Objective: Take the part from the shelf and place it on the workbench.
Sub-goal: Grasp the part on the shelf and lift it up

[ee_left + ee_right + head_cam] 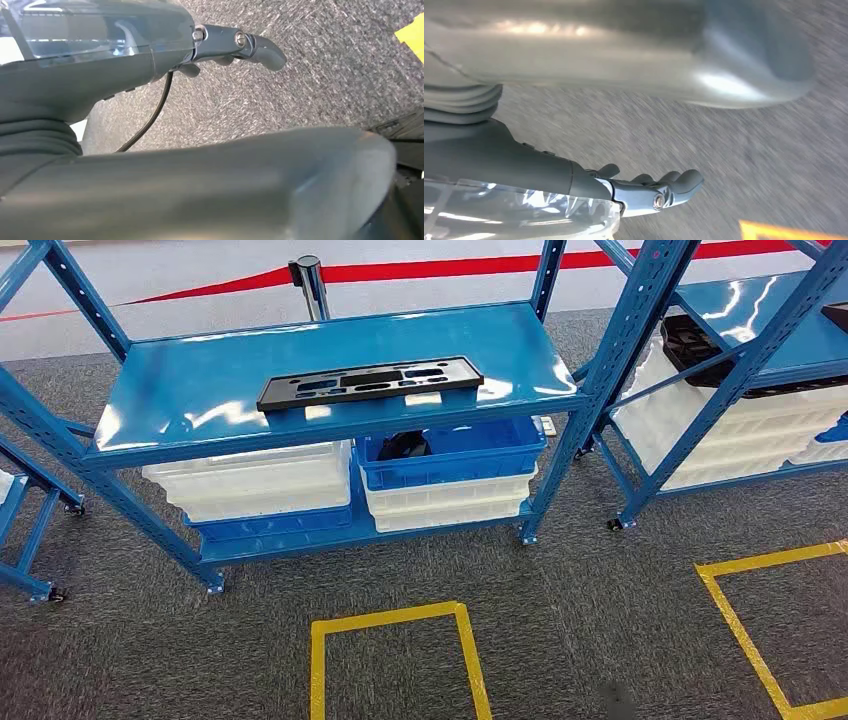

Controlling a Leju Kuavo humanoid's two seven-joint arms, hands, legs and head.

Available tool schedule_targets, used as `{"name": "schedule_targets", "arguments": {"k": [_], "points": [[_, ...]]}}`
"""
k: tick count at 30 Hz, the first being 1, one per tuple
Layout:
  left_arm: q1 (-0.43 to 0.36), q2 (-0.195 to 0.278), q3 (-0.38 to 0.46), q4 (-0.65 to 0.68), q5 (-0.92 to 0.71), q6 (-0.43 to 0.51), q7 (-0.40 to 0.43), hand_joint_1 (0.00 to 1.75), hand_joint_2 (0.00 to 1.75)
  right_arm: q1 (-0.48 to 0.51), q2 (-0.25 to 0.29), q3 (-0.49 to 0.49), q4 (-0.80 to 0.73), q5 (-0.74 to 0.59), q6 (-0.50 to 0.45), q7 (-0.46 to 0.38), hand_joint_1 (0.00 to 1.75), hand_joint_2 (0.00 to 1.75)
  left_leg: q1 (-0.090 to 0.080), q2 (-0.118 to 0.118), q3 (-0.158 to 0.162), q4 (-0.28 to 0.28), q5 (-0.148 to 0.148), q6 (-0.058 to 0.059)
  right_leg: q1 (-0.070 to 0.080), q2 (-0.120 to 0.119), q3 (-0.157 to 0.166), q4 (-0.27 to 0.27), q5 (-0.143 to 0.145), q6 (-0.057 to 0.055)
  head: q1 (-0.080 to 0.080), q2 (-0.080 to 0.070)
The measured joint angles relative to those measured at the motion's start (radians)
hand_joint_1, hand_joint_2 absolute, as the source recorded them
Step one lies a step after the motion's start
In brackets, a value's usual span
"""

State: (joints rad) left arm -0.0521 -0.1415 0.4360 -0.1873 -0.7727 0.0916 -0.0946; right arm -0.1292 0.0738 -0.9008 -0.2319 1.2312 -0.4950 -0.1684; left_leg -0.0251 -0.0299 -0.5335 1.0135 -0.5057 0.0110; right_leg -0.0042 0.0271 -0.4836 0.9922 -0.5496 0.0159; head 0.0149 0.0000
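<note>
On glossy blue shelf, flat black slotted part

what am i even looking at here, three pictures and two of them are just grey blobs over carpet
All three come from one two-legged robot with two arms and a hand on each. The wide picture is from its head, looking forward and down at a blue shelf on a grey carpet. A long black part with cut-out slots lies flat on the top board; that is what the robot is to fetch. Below it stand white bins and a blue bin, and yellow tape squares mark the floor.

The other two pictures come from cameras at the wrists, so they look turned. The grey shapes are the robot's own left hand and right hand, hanging over the carpet. Both hold nothing, with the fingers stretched out rather than curled in. Nothing has been picked up yet.
</note>
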Motion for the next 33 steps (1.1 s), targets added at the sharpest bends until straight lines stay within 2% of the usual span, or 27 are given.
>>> {"name": "schedule_targets", "arguments": {"k": [8, 17, 22, 33], "points": [[-0.003, 0.0, 0.0, 0.0, -0.023, -0.015, 0.001, 0.0, 0.0, -0.106, -0.064, 0.053, -0.049, 0.018, -0.056, -0.071, 0.0, 0.0, 0.0, 0.0, 0.0, 0.001, 0.0, 0.0, 0.0, 0.0, 0.0, 0.0, 0.001, 0.001, 0.0, 0.0], [-0.006, 0.0, 0.0, 0.0, -0.061, -0.029, 0.014, 0.0, 0.0, -0.222, -0.107, 0.201, -0.137, 0.012, -0.067, -0.126, 0.0, 0.0, 0.0, 0.0, 0.0, 0.001, 0.0, 0.0, 0.0, 0.0, 0.0, 0.0, 0.001, 0.001, 0.0, 0.0], [-0.017, 0.0, 0.0, 0.0, -0.085, -0.041, 0.02, 0.0, 0.0, -0.29, -0.107, 0.33, -0.193, 0.029, -0.062, -0.108, 0.0, 0.0, 0.0, 0.0, 0.0, 0.001, 0.001, 0.0, 0.0, 0.0, 0.0, 0.0, 0.001, 0.001, 0.0, 0.0], [-0.036, -0.005, 0.0, 0.0, -0.143, -0.067, 0.02, 0.0, 0.0, -0.395, -0.077, 0.706, -0.316, 0.073, 0.009, -0.034, 0.0, 0.0, 0.0, 0.0, 0.0, 0.001, 0.001, 0.0, 0.0, 0.0, 0.0, 0.001, 0.001, 0.001, 0.0, 0.0]]}}
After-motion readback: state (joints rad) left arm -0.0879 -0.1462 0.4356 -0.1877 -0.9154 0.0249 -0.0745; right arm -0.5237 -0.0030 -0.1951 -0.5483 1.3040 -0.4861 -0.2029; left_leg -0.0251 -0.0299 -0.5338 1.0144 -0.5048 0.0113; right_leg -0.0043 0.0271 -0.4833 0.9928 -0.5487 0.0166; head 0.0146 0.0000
